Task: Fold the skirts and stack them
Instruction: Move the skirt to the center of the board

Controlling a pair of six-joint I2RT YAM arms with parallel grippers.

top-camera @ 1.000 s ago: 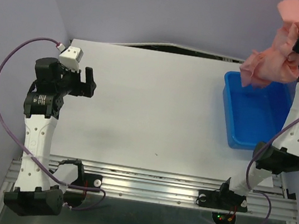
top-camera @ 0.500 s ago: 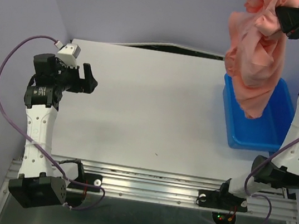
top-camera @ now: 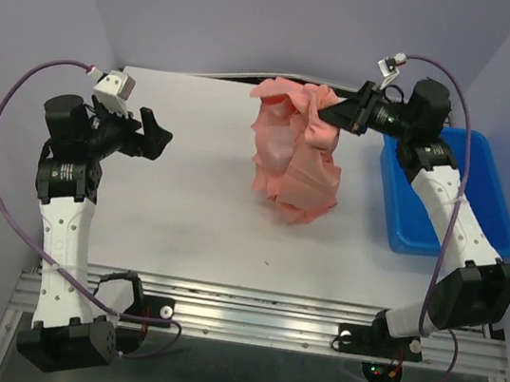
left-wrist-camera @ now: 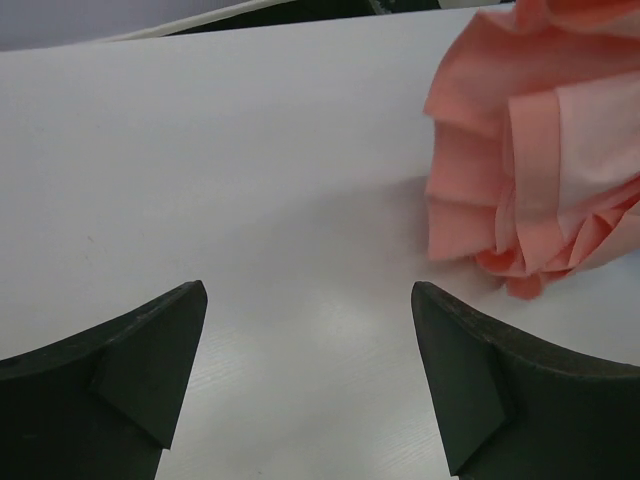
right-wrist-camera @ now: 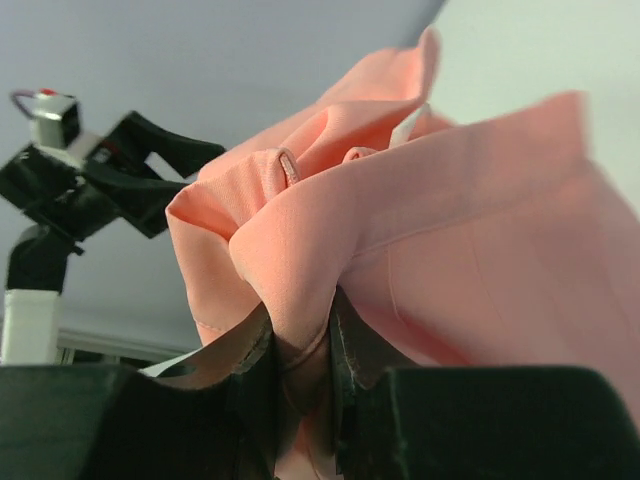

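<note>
Cloth is filling my right gripper: the jaws are pinching narrowly on one fold of the salmon-pink skirt. The skirt is hanging from that pinch as a crumpled bundle over the middle of the white table, toward its far edge.

I am counting one skirt, one blue bin, one table and two grippers of mine. My left gripper is hovering over the left side of the table with its fingers spread wide and nothing between them. It is pointing toward the skirt and is well apart from it. The bin is sitting at the table's right edge, near the skirt, with my right arm reaching across its far corner.

Only the overhead camera is showing the bin and both arms at once. My left wrist camera is showing what the overhead one is not. Low down, the skirt's bottom folds are appearing to touch the table beyond my open left gripper. My right wrist camera alone is showing the grip itself, with a ridge of skirt squeezed between two dark fingers. Beyond the cloth it is also catching my left gripper against the pale wall.
</note>
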